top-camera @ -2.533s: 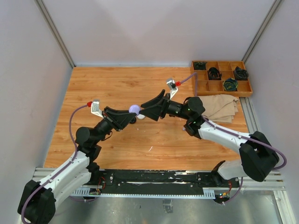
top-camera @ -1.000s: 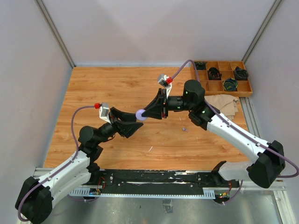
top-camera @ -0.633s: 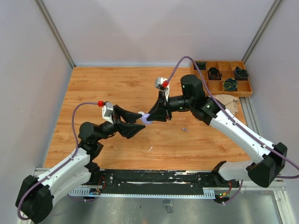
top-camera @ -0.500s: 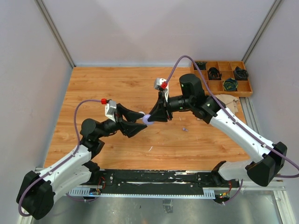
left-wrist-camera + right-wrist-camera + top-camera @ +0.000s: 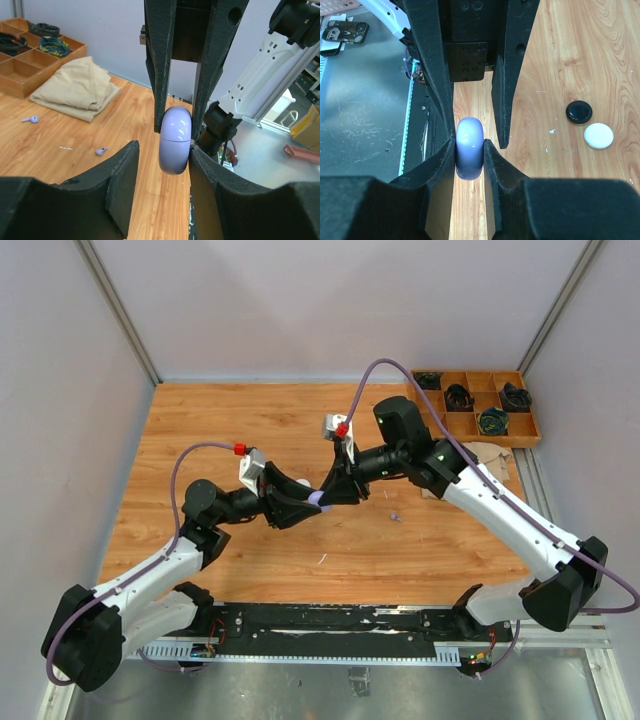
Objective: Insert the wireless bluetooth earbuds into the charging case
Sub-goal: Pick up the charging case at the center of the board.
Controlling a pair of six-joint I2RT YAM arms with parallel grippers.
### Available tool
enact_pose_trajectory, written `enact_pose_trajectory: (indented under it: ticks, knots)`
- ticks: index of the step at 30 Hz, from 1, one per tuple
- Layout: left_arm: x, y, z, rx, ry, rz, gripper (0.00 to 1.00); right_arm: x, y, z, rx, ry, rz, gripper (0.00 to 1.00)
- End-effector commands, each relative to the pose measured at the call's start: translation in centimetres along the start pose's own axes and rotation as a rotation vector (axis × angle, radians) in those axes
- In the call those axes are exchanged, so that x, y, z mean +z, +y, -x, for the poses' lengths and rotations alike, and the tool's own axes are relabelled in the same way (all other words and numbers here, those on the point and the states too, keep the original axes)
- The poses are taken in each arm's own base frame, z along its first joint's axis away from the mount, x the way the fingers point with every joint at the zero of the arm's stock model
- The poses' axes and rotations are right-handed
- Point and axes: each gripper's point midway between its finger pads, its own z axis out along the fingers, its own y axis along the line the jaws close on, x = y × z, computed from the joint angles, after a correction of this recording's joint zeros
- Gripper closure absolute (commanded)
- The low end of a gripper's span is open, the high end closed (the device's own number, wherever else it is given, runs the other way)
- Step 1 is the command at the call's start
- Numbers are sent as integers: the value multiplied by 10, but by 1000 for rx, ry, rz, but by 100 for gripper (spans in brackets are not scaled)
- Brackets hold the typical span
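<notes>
right wrist: right gripper [image 5: 469, 144] pinches the glossy charging case [image 5: 469, 156] (likely light, slippery) across broad faces; left gripper [image 5: 161, 150] spread around it.

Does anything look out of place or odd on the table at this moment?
Two lilac earbuds lie loose and apart on the wooden table near the folded cloth, while the right hand holds the lilac case closed above it.

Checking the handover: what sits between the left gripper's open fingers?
The lilac charging case, pinched by the right gripper; left wrist view shows it.
</notes>
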Motion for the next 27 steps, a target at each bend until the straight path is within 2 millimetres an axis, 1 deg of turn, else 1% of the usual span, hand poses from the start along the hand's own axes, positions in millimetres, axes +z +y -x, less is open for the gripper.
enact_pose_trajectory:
  ticks: [1,5,10,13,16,17,19,21,23,25,27]
  knots:
    - [5,-9,7,39,10,-61,53,1,6,7,-54,12,22,87]
    - [5,-10,4,39,28,-83,60,3,8,7,-66,15,31,87]
    - [6,-12,2,50,35,-98,79,4,9,3,-80,35,41,84]
    - [5,-9,0,74,32,-90,88,3,4,1,-84,47,13,81]
    - [3,-2,-4,111,18,-60,98,1,0,1,-96,51,-13,75]
    - [3,0,-5,123,11,-50,99,1,-2,1,-101,54,-27,72]
    - [1,5,-7,146,-6,-29,100,-1,-6,0,-106,60,-56,66]
    - [-2,9,-9,174,-32,-11,100,-2,-11,0,-113,64,-83,57]
    - [-5,13,-10,206,-67,14,100,-4,-15,0,-127,62,-116,50]
    - [-10,15,-11,240,-106,37,100,-7,-19,1,-145,52,-154,45]
    - [-14,18,-10,268,-139,59,100,-9,-23,0,-163,41,-189,42]
